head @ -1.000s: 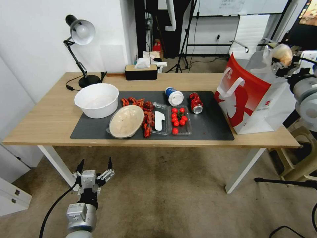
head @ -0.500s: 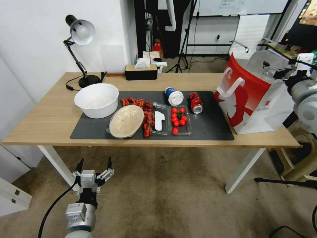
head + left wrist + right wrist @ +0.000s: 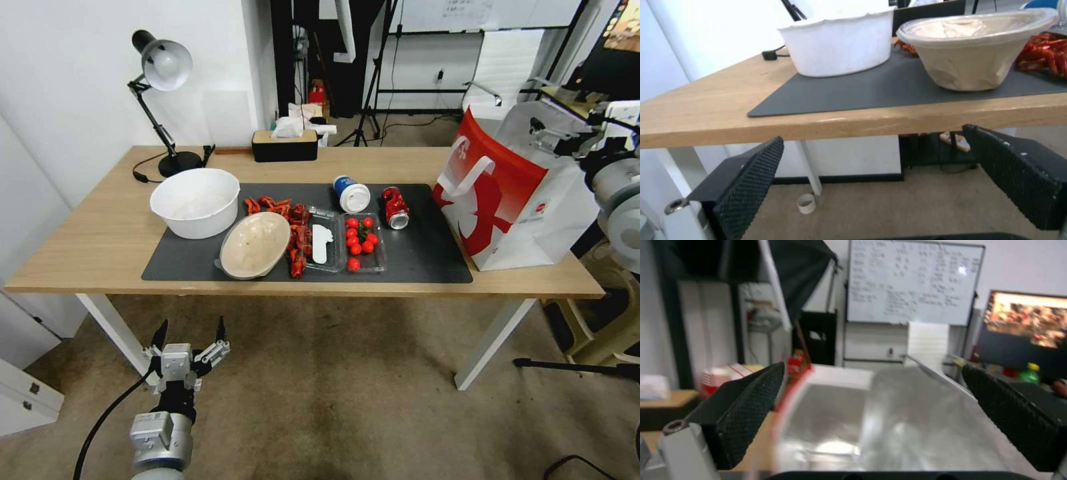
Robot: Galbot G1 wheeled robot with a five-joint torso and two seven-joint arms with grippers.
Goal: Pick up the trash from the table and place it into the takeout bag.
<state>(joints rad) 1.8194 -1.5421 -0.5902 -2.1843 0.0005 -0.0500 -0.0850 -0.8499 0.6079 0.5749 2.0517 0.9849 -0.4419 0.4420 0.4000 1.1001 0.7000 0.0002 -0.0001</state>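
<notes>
My right gripper hangs spread and empty over the bag; my left gripper waits wide apart in front of the table. The beige bowl on the mat looks light and flimsy, so I'd pinch its rim.

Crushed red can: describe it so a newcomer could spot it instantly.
On the table, find the dark grey mat and go to its end nearest the takeout bag. The crushed red can lies on its side beside the blue-white cup, the only dented metal thing there.
</notes>
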